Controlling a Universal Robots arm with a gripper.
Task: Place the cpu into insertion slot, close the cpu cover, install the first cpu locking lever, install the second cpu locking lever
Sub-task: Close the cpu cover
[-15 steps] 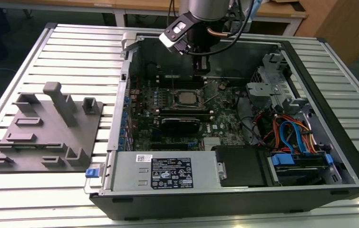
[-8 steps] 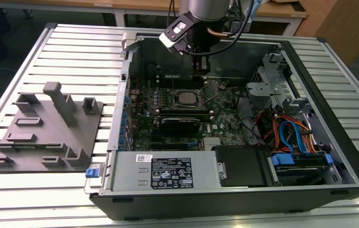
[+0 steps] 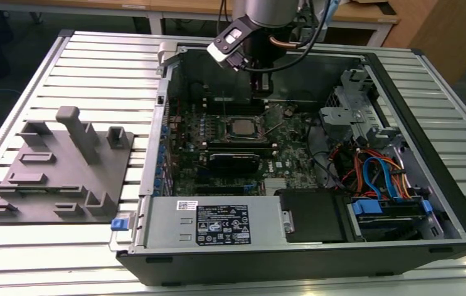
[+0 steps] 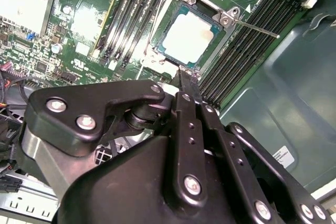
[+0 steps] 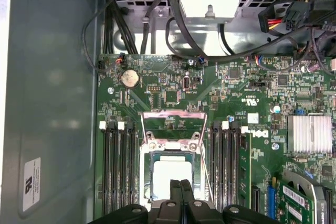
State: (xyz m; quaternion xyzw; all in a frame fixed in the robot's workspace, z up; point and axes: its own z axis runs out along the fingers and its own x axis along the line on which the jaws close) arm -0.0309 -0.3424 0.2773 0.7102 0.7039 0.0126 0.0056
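The cpu (image 5: 172,176) sits in the slot (image 5: 147,174), just beyond the fingers (image 5: 177,195), which are pressed together and hold nothing. Past it the cover (image 5: 173,114) stands open. Closing it looks to be the step in hand, and calls for pushing its raised edge down.

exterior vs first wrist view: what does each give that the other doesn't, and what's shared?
Exterior view gives: the grey fixture block on the slatted table at the exterior view's left, and the power supply at the case's near edge.
First wrist view gives: the coin cell, the finned heatsink, and the cpu cover raised open.
Shared: the cpu sitting in the insertion slot, with the shut gripper over it.
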